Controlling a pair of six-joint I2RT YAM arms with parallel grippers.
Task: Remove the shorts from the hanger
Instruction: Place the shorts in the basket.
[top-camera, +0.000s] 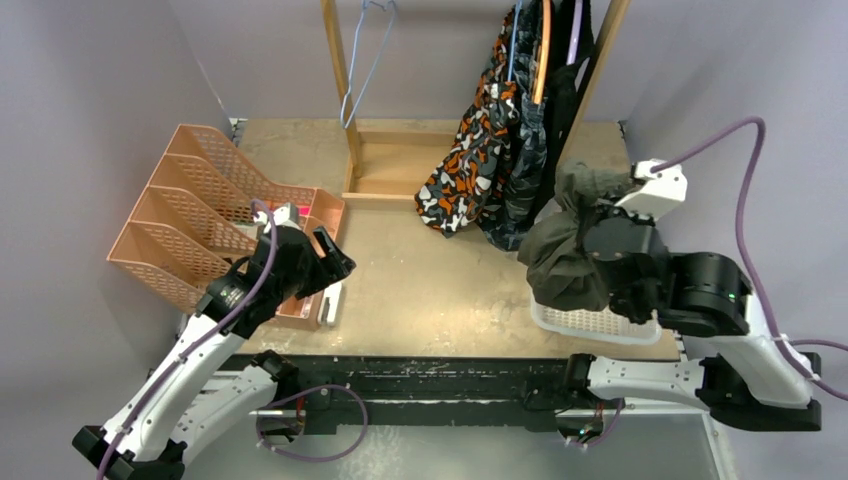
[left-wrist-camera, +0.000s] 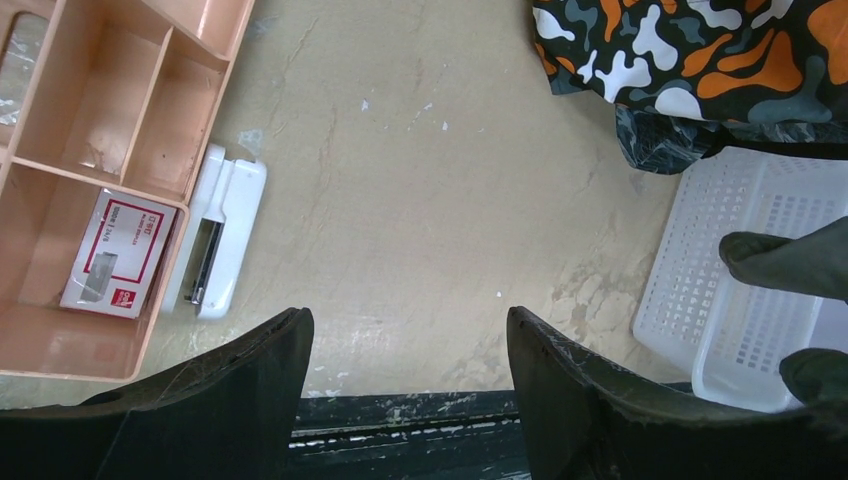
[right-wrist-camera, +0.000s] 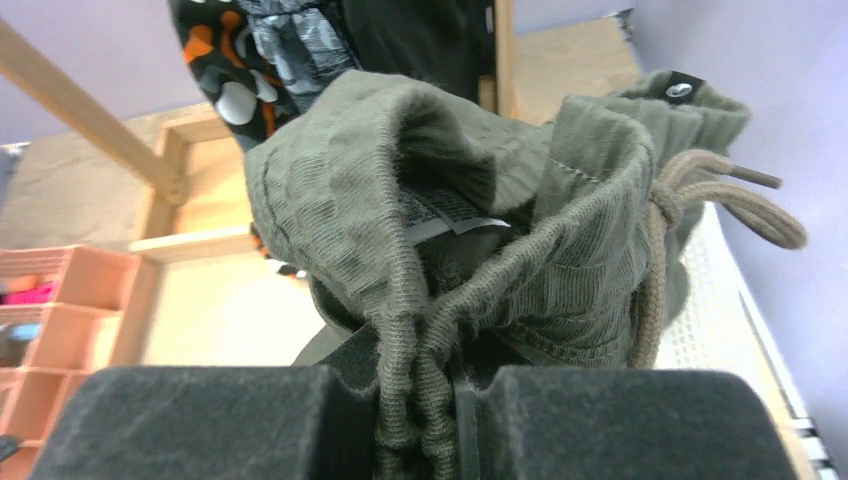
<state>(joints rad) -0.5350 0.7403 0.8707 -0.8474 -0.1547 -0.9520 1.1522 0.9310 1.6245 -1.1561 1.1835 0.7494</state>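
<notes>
Right claw is pinched on the olive shorts at the drawstring waistband. I see them bunched mid-right in the top view, over the white basket. Left claw is wide, holding nothing, above the surface. Orange camo shorts, grey camo shorts and black shorts hang on the rack, top centre.

No wording is sharp enough to read. A white box with a red-framed label and a small red logo lies in a peach desk organiser; its print is blurred. Inside the waistband of the olive green shorts, a white sewn-in label carries tiny illegible print, and a black tab bears a pale mark.
</notes>
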